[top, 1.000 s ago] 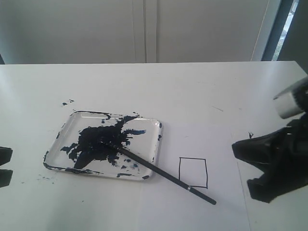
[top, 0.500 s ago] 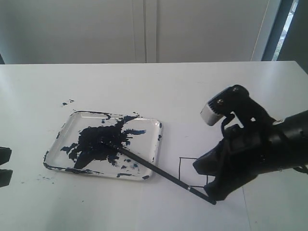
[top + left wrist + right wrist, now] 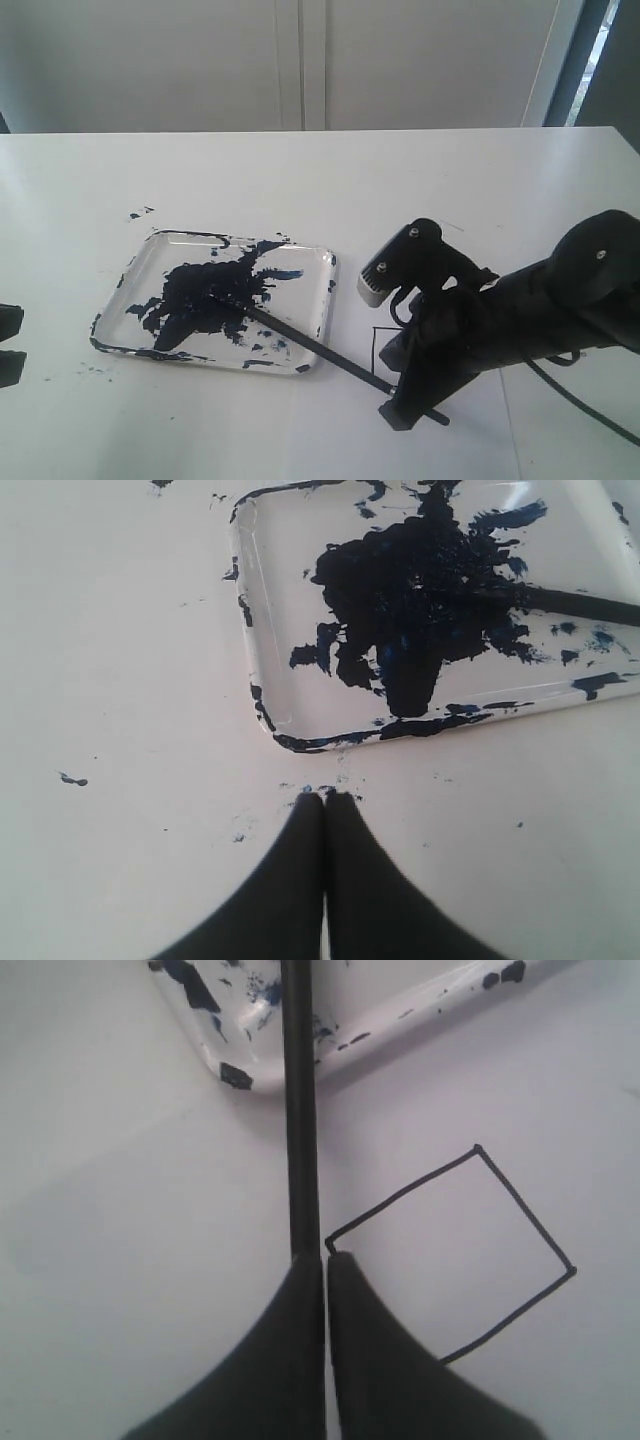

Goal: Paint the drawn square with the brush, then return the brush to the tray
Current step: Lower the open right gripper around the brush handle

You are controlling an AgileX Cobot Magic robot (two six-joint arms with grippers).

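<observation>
The brush (image 3: 320, 350) lies with its paint-soaked tip in the tray (image 3: 322, 262) and its black handle (image 3: 298, 1110) sloping out over the rim onto the table. My right gripper (image 3: 405, 405) is down over the handle's outer end, jaws shut with only a hairline slit; in the right wrist view (image 3: 325, 1257) the handle runs under one finger, not between the two. The drawn square (image 3: 450, 1250) is white inside and lies right beside the fingertips. From the exterior camera the arm covers all but its left edge (image 3: 374, 345). My left gripper (image 3: 325, 798) hangs shut high above the table beside the tray (image 3: 262, 705).
A big dark blue blotch (image 3: 205, 295) fills the tray's middle. Small paint specks (image 3: 140, 213) dot the white table around the tray. The right arm and its cable (image 3: 580, 395) stretch over the table's right side. A wall stands behind the table's far edge.
The right arm has swept in from the right edge to the left and down onto the brush handle's end, covering most of the square. The brush, tray and left gripper have not moved.
</observation>
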